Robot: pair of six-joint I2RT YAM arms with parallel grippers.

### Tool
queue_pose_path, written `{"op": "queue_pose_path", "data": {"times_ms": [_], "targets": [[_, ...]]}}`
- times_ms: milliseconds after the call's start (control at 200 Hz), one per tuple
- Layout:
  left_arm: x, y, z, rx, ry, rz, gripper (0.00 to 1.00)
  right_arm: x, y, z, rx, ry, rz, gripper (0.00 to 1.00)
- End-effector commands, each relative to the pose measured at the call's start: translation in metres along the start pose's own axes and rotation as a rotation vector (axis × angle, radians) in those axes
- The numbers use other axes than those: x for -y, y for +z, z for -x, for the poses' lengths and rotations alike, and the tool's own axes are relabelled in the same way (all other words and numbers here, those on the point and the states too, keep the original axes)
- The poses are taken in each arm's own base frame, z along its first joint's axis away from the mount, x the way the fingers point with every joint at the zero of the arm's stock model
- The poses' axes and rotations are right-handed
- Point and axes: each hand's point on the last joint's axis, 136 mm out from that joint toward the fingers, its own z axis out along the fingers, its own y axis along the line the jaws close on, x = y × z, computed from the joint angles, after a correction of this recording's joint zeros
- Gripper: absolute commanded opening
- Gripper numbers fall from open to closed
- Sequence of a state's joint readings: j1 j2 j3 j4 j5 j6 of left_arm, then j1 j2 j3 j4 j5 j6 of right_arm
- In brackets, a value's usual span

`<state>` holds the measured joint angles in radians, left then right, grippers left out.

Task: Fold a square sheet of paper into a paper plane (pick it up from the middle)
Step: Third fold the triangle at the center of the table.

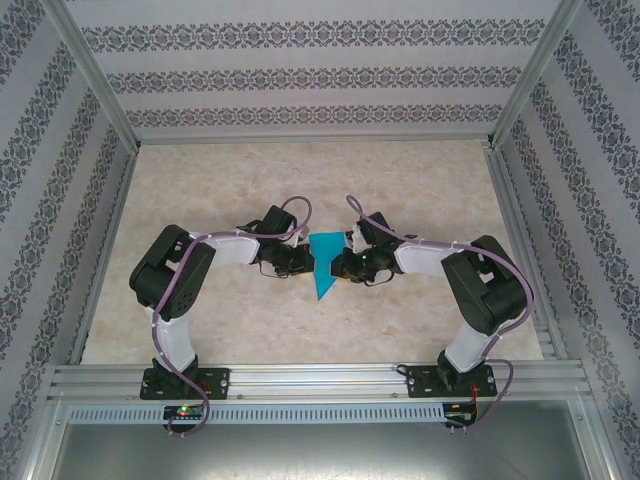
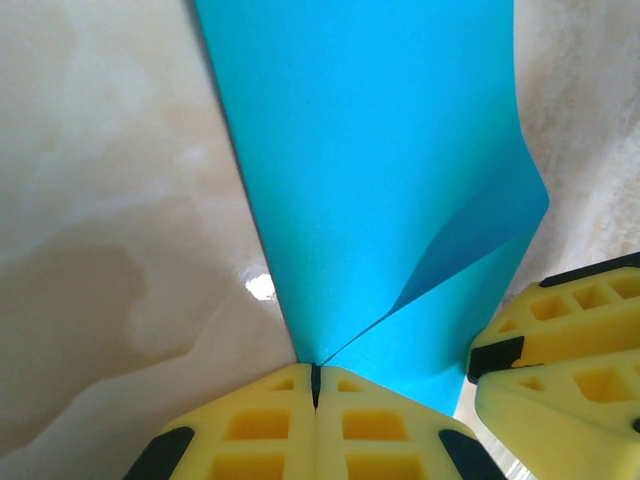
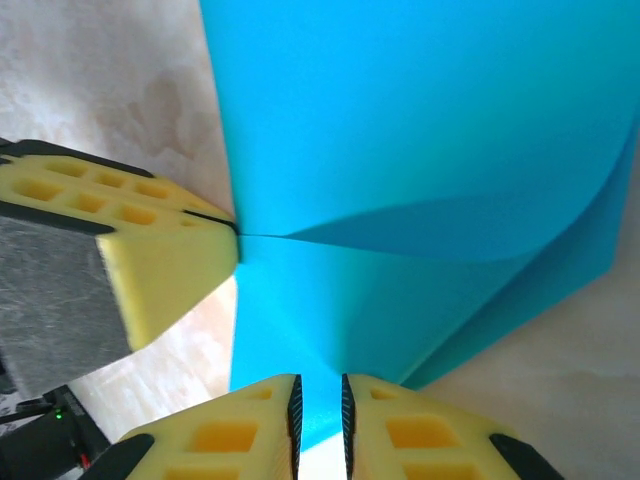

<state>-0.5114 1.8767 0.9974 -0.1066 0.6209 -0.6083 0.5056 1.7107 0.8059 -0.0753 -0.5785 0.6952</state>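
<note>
Top view: two arms meet mid-table [image 1: 300, 180] with one square sheet of paper [image 1: 324, 265] between them. It is partly folded, pointing toward the bases. The left gripper [image 1: 300, 262] is at its left edge and the right gripper [image 1: 345, 266] at its right edge. I cannot tell from here whether the sheet is lifted off the table or lying on it.

Left wrist view: your left gripper [image 2: 315, 378] has its jaws fully together, pinching the sheet [image 2: 370, 150] right at the point where a flap [image 2: 480, 230] bends over. The fold is loose and curved, not yet creased. The right arm's fingers [image 2: 570, 400] are just beside the sheet's lower right edge.

Right wrist view: your right gripper [image 3: 320, 400] has its jaws a narrow slot apart, with the sheet's [image 3: 400, 120] edge sitting in the slot. It looks unclamped to me. The left arm's fingers [image 3: 160, 250] are nipped on the fold point at left.

Step in hand, my read: fixing the fold.
- Keep the left pinch tight as the anchor.
- Close the right on the edge before you move it.
- Line up the edges first, then flatten.
- Don't pull the arms apart, since thin paper tears or slips.

Count: one sheet, two grippers, two fingers each, one loose flap.
</note>
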Motion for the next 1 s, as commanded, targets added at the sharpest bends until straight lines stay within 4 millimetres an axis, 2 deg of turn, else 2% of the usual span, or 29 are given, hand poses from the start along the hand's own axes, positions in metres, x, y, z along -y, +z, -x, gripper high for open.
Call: {"op": "queue_pose_path", "data": {"times_ms": [0, 435, 689, 994], "targets": [[0.006, 0.005, -0.001, -0.024, 0.022, -0.008, 0.03, 0.005, -0.004, 0.009, 0.021, -0.027, -0.037, 0.20], [0.013, 0.006, 0.006, -0.026, 0.036, -0.023, 0.04, 0.015, 0.001, 0.006, -0.001, -0.024, -0.062, 0.19], [0.008, 0.014, 0.006, -0.054, 0.035, -0.014, 0.04, 0.015, 0.000, 0.005, -0.008, -0.033, -0.070, 0.18], [-0.004, 0.023, 0.003, -0.084, 0.038, 0.028, 0.05, -0.011, -0.021, 0.009, 0.031, -0.072, -0.012, 0.18]]}}
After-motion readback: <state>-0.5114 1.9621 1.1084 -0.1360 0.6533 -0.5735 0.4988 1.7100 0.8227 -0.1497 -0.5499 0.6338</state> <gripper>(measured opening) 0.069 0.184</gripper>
